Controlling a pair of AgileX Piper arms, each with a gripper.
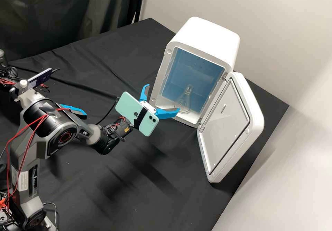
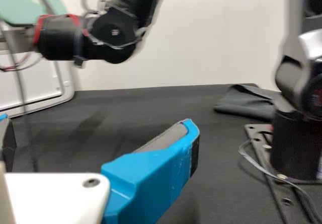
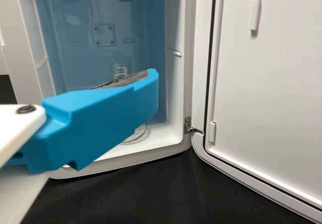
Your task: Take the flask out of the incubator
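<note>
The white incubator (image 1: 207,37) stands on the bench with its door (image 1: 228,123) swung wide to the right. Inside, on the white floor, a clear glass flask (image 1: 186,97) stands upright. My right gripper (image 1: 160,101) is open just in front of the opening, its fingers spread and holding nothing. In the right wrist view one blue finger (image 3: 100,113) crosses in front of the flask, whose neck (image 3: 119,72) shows above it. My left gripper (image 2: 95,123) is open and holds nothing; it hangs low over the bench at the left, far from the incubator, its finger (image 1: 74,109) beside the right arm's elbow.
Black cloth covers the bench, which ends just right of the open door (image 3: 266,83). Cables and a small device (image 1: 39,77) lie at the far left. A folded dark cloth (image 2: 246,100) and an arm base (image 2: 297,133) sit near my left gripper.
</note>
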